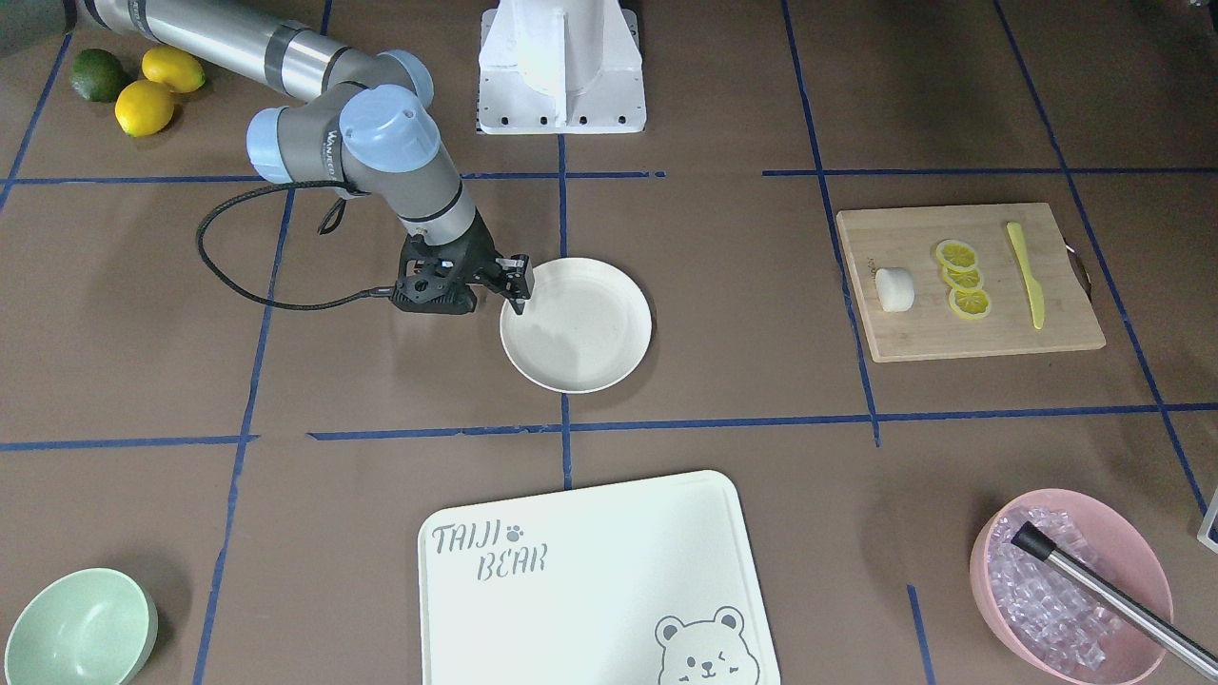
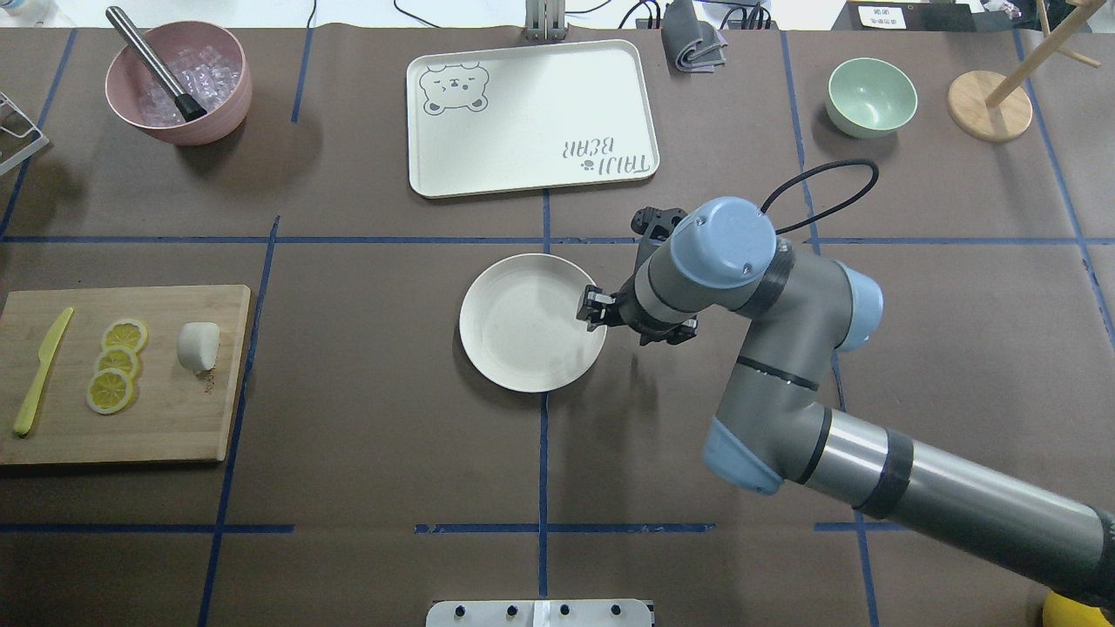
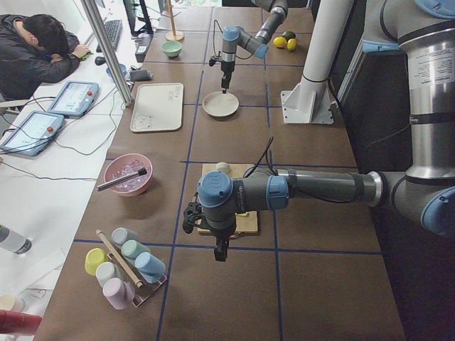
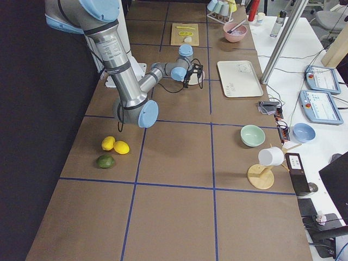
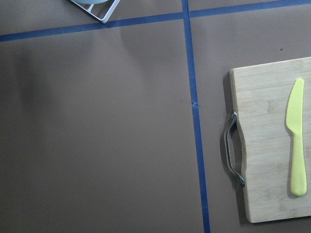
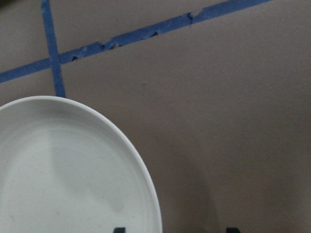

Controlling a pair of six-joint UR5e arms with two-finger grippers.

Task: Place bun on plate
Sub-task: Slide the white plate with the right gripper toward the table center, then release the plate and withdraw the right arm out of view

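The white bun (image 2: 198, 346) lies on the wooden cutting board (image 2: 157, 418) at the table's left, beside three lemon slices (image 2: 118, 361) and a yellow knife (image 2: 39, 373). Mid-table sits the cream plate (image 2: 514, 348), with nothing on it. My right gripper (image 2: 597, 309) hangs at the plate's right rim (image 6: 146, 189); the right wrist view shows its fingertips wide apart, open and holding nothing. My left gripper (image 3: 221, 250) shows only in the exterior left view, above the table beyond the board's handle end (image 5: 233, 145); I cannot tell whether it is open or shut.
The "TAIJI BEAR" board (image 2: 531, 117) lies beyond the plate. A pink bowl (image 2: 231, 96) of ice with a metal tool stands far left, a mint bowl (image 2: 871, 96) and wooden stand (image 2: 989, 104) far right. Lemons and a lime (image 1: 143, 86) lie near the right arm's base.
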